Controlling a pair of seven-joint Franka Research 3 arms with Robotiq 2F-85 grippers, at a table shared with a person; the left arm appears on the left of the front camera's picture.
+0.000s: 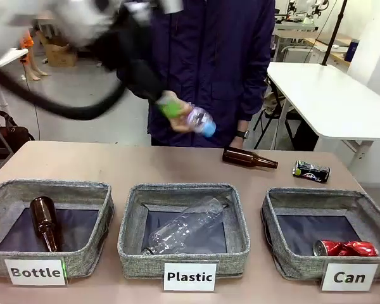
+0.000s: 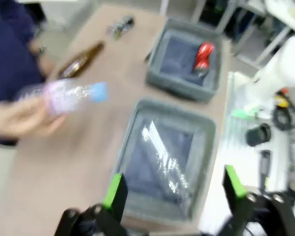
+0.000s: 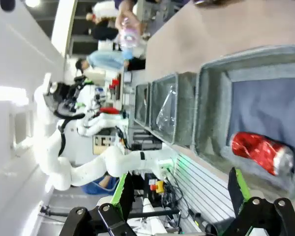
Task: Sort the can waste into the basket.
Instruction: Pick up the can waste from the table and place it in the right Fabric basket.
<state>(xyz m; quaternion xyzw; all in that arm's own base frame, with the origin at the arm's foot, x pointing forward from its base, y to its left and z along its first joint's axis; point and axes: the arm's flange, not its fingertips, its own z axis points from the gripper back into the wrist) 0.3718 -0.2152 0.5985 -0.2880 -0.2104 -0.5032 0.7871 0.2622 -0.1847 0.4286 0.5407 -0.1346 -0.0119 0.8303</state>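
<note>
Where the worktop (image 1: 145,166) carries the grey "Bottle" bin (image 1: 1,209), "Plastic" bin (image 1: 130,221) and "Can" basket (image 1: 273,234), the red can (image 1: 345,248) lies inside that basket, the dark can (image 1: 311,171) beyond it; left hand (image 2: 174,186) and right hand (image 3: 179,183) gape wide, empty.

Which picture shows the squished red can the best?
The right wrist view: the red can lies big and sharp inside the Can basket. In the front view the red can is partly hidden behind the basket's front wall. In the left wrist view the red can is small and blurry.
</note>
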